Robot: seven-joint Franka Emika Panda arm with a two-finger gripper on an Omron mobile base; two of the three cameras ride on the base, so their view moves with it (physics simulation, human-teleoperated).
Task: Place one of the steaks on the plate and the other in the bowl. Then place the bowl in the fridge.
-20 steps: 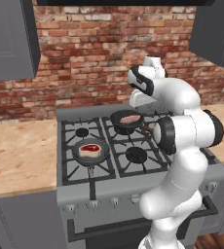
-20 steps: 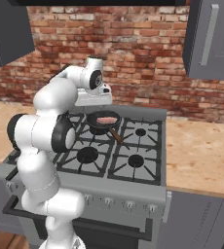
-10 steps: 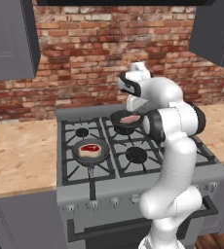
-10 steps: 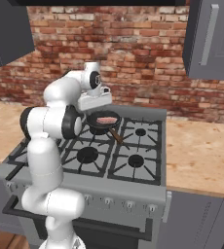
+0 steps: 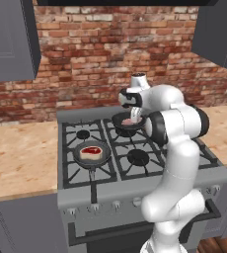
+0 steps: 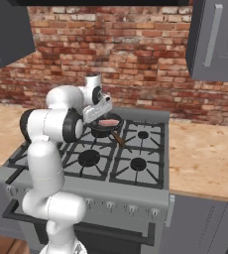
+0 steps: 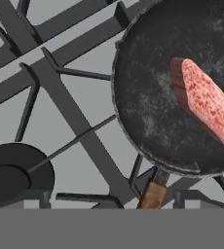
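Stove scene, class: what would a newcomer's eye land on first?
The big white robot arm bending over the grey gas stove, its end effector above the rear dark frying pan holding the paler pinkish-brown steak. Next, the bright red steak in the front pan.

You have the stove [image 5: 135,170] centred against the brick wall [image 5: 110,49], with wooden counter [image 5: 17,158] to its left. On the near left burner sits a dark frying pan [image 5: 92,154] holding the bright red steak [image 5: 90,151]. On the far middle burner, a second pan [image 5: 127,121] holds the paler steak [image 5: 128,121], just beside the arm's white hand [image 5: 130,98].
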